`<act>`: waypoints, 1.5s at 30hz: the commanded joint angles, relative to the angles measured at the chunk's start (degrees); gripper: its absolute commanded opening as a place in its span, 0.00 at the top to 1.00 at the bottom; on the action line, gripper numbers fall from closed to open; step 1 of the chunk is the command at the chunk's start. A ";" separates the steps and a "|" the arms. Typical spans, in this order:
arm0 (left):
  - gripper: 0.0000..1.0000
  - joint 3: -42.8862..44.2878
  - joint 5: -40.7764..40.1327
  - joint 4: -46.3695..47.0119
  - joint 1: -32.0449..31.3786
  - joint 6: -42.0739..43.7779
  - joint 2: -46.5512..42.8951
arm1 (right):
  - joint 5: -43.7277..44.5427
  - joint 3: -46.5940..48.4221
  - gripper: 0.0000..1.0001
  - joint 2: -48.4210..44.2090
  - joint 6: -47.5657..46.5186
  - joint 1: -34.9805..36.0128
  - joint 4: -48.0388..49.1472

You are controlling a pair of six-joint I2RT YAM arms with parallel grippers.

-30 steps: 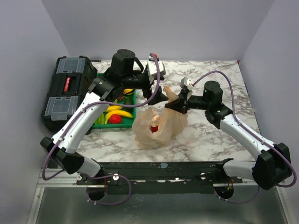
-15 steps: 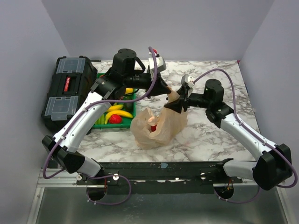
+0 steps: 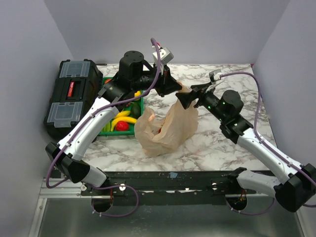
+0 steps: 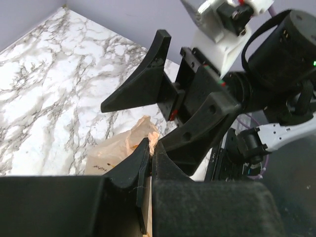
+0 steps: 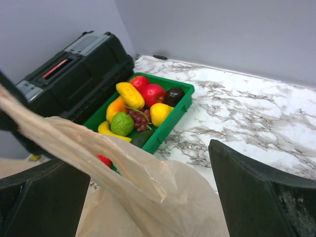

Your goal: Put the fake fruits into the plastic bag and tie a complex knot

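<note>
The pale peach plastic bag [image 3: 167,126] stands on the marble in front of both arms, its top pulled up into a point. My left gripper [image 3: 180,90] is shut on that point; in the left wrist view a crumpled tip of the plastic bag [image 4: 148,129] pokes out between the closed jaws of the left gripper [image 4: 150,144]. My right gripper [image 3: 190,97] is open right beside it, and a stretched band of the plastic bag [image 5: 123,170] runs between the spread jaws of the right gripper [image 5: 143,160] without being pinched. Several fake fruits [image 5: 140,101] lie in the tray.
The green tray [image 3: 139,106] sits left of the bag, under the left arm. A black toolbox [image 3: 69,96] stands at the far left against the wall. Open marble [image 3: 227,79] lies behind and right of the right arm.
The right gripper opened, let go of the bag's top and moved up. The left gripper shut on that top and lifted it, so the bag stands taller.
</note>
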 commanded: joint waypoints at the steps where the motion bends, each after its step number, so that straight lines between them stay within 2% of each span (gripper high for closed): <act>1: 1.00 0.08 -5.83 2.40 -0.42 -4.56 -0.58 | 17.97 3.23 0.00 5.06 -1.73 4.85 4.37; 3: 1.00 -0.11 -6.29 2.66 -0.39 -5.37 -0.78 | 22.79 3.55 0.00 7.26 -3.46 7.13 6.50; 4: 1.00 -0.33 -6.10 2.76 -0.42 -5.58 -0.86 | 24.05 3.11 0.04 8.07 -4.19 7.90 7.70; 6: 1.00 -1.00 -6.11 2.89 -0.50 -5.91 -1.21 | 22.86 1.20 0.13 9.03 -4.58 8.42 10.42; 9: 1.00 -1.39 -6.21 2.82 -0.46 -6.24 -1.47 | 20.60 -4.33 0.33 10.70 -6.00 9.36 15.70; 10: 1.00 -1.45 -6.11 2.96 -0.40 -6.42 -1.42 | 19.99 -6.27 0.36 11.25 -6.31 9.67 17.38; 15: 1.00 -1.35 -6.91 3.89 0.59 -6.60 -1.45 | 15.67 -14.23 0.39 15.35 -8.71 9.89 22.68; 18: 1.00 -0.59 -6.84 4.06 2.15 -6.36 -1.01 | 13.16 -17.68 0.44 17.42 -10.42 9.90 25.25; 19: 1.00 -0.22 -6.89 4.11 2.67 -6.13 -0.82 | 12.42 -18.37 0.48 17.87 -10.86 9.91 25.78; 23: 1.00 0.89 -7.67 3.60 4.86 -4.59 -0.44 | 11.50 -19.52 0.81 18.40 -11.27 9.90 26.02; 26: 1.00 2.25 -11.01 1.24 6.25 -2.52 0.31 | 9.25 -19.52 0.98 17.68 -11.32 9.91 25.33; 30: 1.00 0.86 -19.56 -0.99 10.71 0.11 1.19 | 10.39 -20.70 0.99 15.83 -11.62 9.89 23.67; 34: 1.00 -2.01 -20.46 -0.16 16.78 -1.14 3.48 | 10.79 -22.80 0.99 13.14 -11.39 9.86 22.43; 37: 1.00 -1.93 -19.47 1.97 18.82 0.39 5.81 | 10.80 -24.26 0.99 11.19 -11.58 9.91 21.25; 40: 1.00 1.90 -16.61 2.27 19.31 2.97 8.30 | 10.78 -25.05 0.99 9.62 -11.86 9.91 19.96; 45: 1.00 10.29 -21.30 0.60 19.73 7.98 13.46 | 12.43 -25.88 0.99 7.66 -11.70 9.91 18.66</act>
